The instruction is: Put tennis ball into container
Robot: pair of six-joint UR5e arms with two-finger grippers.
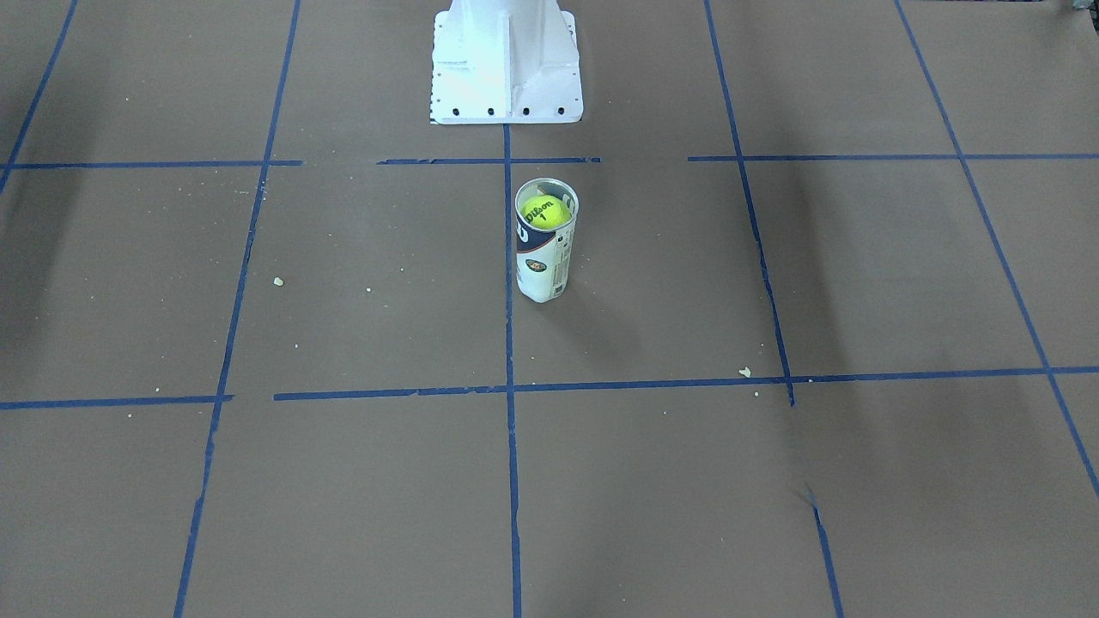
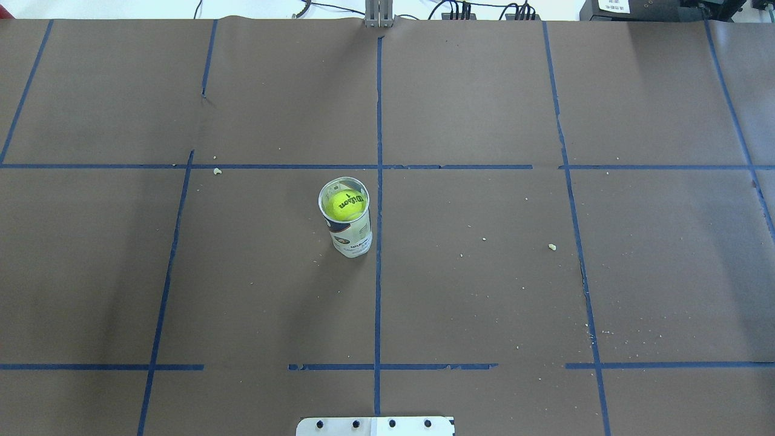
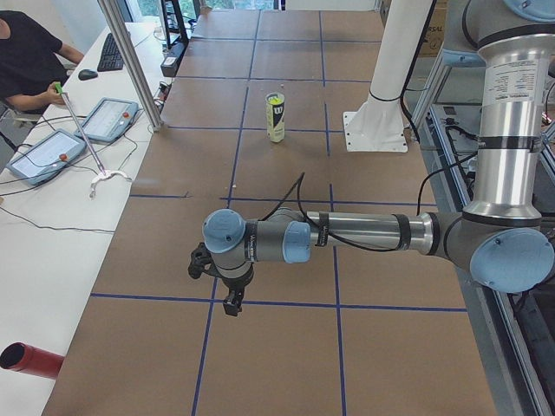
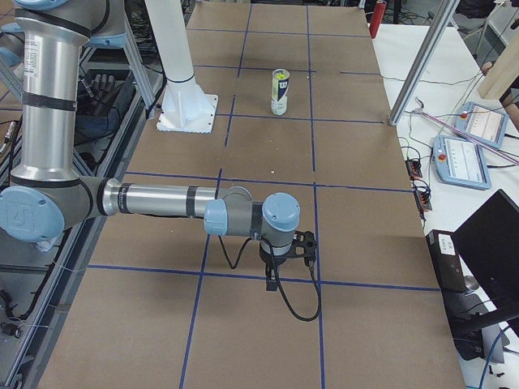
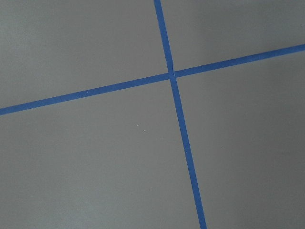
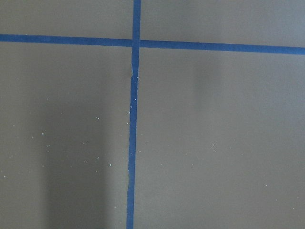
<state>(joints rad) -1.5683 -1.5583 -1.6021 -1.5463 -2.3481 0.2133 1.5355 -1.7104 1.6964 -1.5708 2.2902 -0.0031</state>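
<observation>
The clear container (image 1: 541,262) with its navy-and-white label stands upright near the table's middle, just in front of the white stand. The yellow-green tennis ball (image 1: 545,211) with black "Wilson" lettering sits inside it, near the open top. The overhead view looks down on the ball (image 2: 346,204) inside the container (image 2: 353,237). Both arms are far from it, raised over the table's ends. The left gripper (image 3: 232,303) shows only in the exterior left view and the right gripper (image 4: 272,280) only in the exterior right view, so I cannot tell their state. Both wrist views show only brown paper and blue tape.
The white stand stands behind the container. Blue tape lines grid the brown paper, with small crumbs (image 2: 551,246) scattered about. A seated operator (image 3: 26,52), tablets (image 3: 108,120) and a red cylinder (image 3: 30,360) are on the side table.
</observation>
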